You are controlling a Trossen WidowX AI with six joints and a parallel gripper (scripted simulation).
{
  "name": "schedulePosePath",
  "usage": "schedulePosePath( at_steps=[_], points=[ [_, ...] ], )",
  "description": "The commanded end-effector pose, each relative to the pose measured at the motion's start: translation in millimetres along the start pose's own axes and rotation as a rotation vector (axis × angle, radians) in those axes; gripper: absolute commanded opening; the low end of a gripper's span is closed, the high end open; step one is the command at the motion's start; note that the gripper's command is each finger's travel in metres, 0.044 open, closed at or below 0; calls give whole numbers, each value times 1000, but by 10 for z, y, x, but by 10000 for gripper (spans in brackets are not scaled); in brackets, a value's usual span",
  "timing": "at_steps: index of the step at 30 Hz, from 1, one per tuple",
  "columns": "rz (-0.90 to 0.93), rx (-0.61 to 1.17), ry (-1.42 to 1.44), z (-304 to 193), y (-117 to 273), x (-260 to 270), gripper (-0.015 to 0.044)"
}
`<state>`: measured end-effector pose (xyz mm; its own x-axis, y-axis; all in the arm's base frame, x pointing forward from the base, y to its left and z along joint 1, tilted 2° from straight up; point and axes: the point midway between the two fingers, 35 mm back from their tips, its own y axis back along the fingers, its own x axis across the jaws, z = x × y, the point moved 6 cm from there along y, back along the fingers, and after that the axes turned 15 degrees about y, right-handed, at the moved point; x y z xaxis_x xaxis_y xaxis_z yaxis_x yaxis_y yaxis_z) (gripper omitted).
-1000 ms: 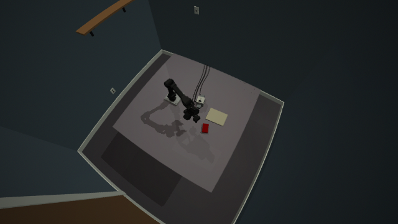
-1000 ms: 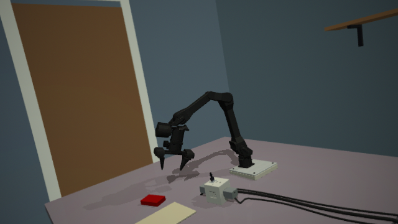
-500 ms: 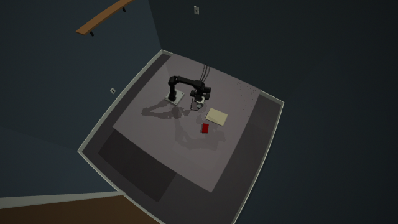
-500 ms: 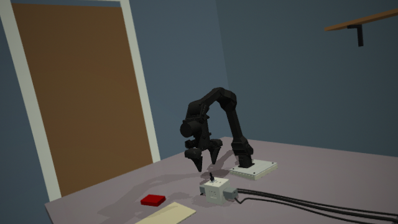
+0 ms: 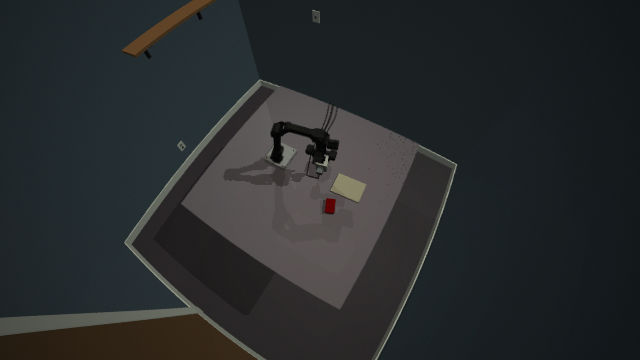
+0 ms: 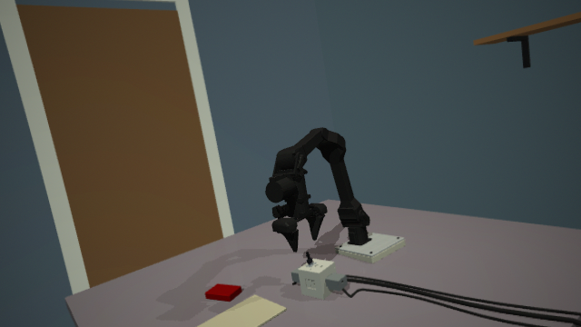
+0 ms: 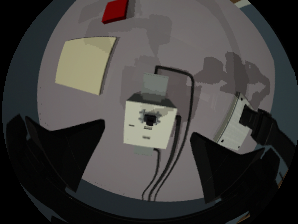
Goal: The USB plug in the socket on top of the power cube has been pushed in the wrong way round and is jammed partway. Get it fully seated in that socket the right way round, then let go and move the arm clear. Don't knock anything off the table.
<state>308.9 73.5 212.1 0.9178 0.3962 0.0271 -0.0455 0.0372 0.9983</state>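
The white power cube (image 6: 315, 282) (image 7: 132, 137) stands on the table; in the top view the arm mostly hides it. The small black USB plug (image 6: 309, 259) (image 7: 150, 119) sticks up from the socket on the cube's top, leaning slightly in the exterior view. How deep it sits and which way round it is cannot be told. My gripper (image 6: 305, 245) (image 7: 148, 131) is open and empty, pointing down. Its fingertips are above the cube and plug, one to each side in the wrist view, touching neither.
Grey plugs (image 6: 336, 282) (image 7: 155, 84) sit on the cube's sides, with dark cables (image 6: 408, 289) (image 7: 192, 100) running off. A red block (image 5: 330, 206) (image 6: 223, 292) (image 7: 115, 11) and a pale yellow sheet (image 5: 348, 188) (image 6: 254, 312) (image 7: 86, 65) lie nearby. The arm's white base plate (image 5: 290, 156) (image 6: 379, 249) is behind.
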Motion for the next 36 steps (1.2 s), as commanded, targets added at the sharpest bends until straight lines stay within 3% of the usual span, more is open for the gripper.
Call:
schedulePosePath(
  at_steps=[1, 29, 36],
  points=[
    [-6, 8, -2, -10, -58, -6, 440],
    [-6, 7, -2, -11, -265, -5, 440],
    [-2, 0, -2, -4, -246, -3, 256]
  ],
)
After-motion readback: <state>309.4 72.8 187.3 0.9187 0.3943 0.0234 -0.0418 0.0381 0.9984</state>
